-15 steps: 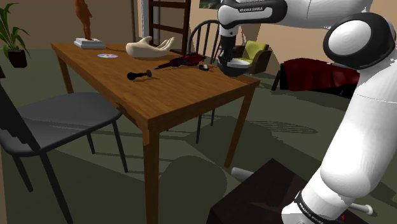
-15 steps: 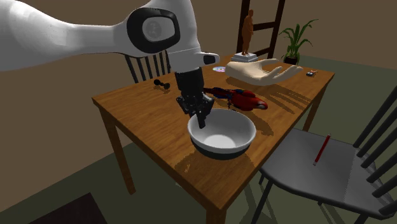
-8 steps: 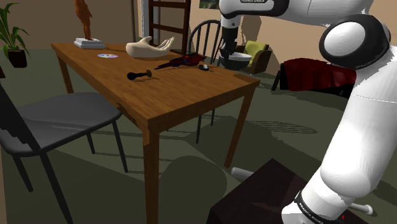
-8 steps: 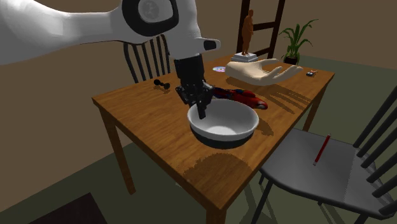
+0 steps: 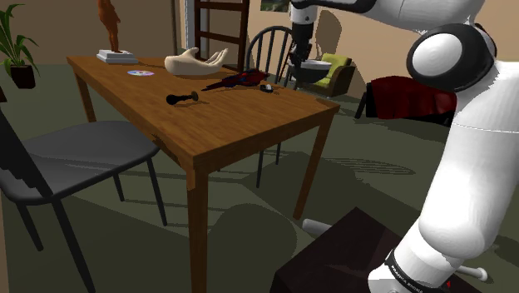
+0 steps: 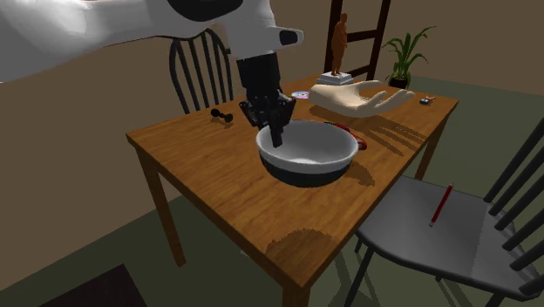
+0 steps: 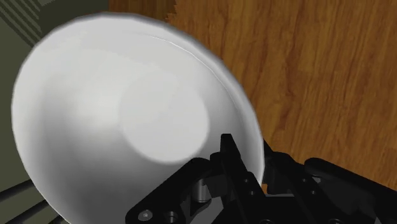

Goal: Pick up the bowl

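Bowl (image 6: 307, 159) aloft, pinched at its rim
My end effector (image 6: 277, 138) is clamped narrow on the rim, above the table's (image 6: 218, 179) end nearest my stand. So off-centre a pinch could let the bowl swing or slip free.

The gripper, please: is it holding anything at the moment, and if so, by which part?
The gripper holds the bowl by its rim, one finger inside the wall and one outside, above the table.

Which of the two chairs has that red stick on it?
The grey-seated chair at the second exterior view's right; the stick lies on its seat. The dark spindle-backed chair stands behind the table.
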